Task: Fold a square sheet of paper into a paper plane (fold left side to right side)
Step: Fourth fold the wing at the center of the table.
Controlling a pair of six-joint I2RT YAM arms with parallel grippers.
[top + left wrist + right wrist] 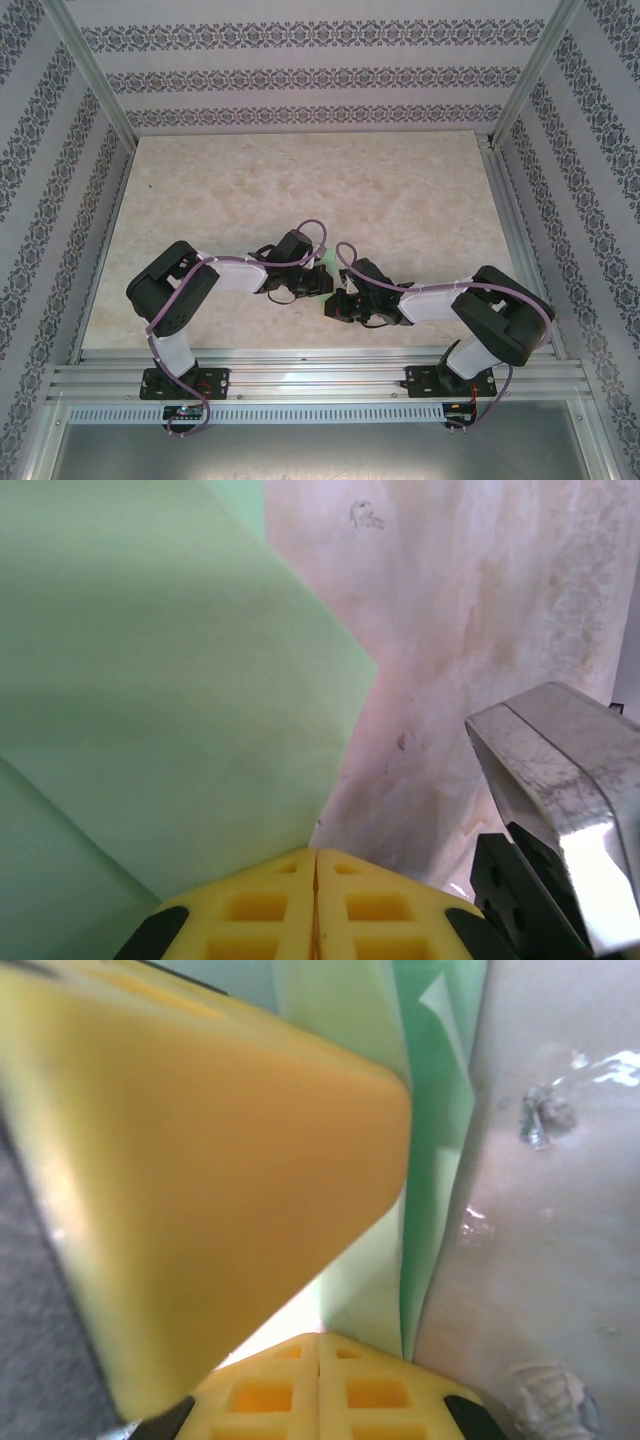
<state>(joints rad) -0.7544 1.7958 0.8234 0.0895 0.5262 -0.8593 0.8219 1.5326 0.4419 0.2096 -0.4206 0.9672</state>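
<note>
Mint-green square sheet of thin paper [170, 680] covers the left half of my left wrist view. It is creased and layered, and its lower corner runs into the seam of my left claw [315, 905], which is clenched on it. My right claw [320, 1385], bottom centre of its own view, pinches the sheet's upright folded layers. I judge the side-to-side fold under way, with no pointed dart formed yet. From overhead, a sliver of the sheet peeks out at centre between my claws. A blurred yellow wedge [200, 1180] at upper left blocks much of my right view.
</note>
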